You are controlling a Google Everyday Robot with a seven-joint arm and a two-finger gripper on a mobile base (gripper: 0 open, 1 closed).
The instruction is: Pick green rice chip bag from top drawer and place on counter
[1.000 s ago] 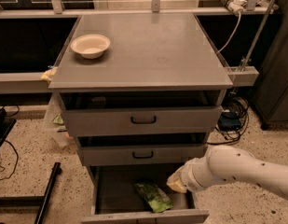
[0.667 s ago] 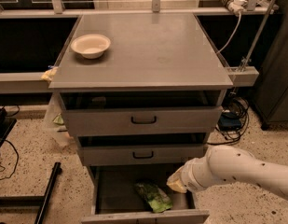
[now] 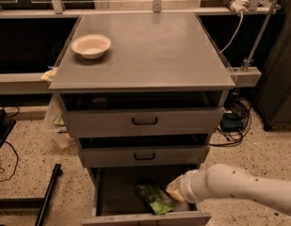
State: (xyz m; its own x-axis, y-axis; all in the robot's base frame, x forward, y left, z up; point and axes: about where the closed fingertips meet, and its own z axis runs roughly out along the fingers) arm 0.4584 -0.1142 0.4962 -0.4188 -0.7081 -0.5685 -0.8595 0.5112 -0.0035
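Observation:
The green rice chip bag (image 3: pixel 155 199) lies crumpled on the floor of the open bottom drawer (image 3: pixel 145 218), right of centre. My gripper (image 3: pixel 177 191) is at the end of the white arm, which comes in from the right. It sits low inside that drawer, just right of the bag and close to it. The counter (image 3: pixel 149 55) is the grey top of the cabinet, high above the gripper. The top drawer (image 3: pixel 145 121) and the middle drawer (image 3: pixel 144 156) are pushed in or nearly so.
A white bowl (image 3: pixel 91 45) stands at the counter's back left. Grey side ledges (image 3: pixel 18 81) run left and right of the cabinet. A black bar (image 3: pixel 48 194) and cables lie on the speckled floor at left. More cables (image 3: pixel 234 121) lie at right.
My arm has dropped a little lower toward the open bottom drawer. The bag, bowl and drawers have not moved.

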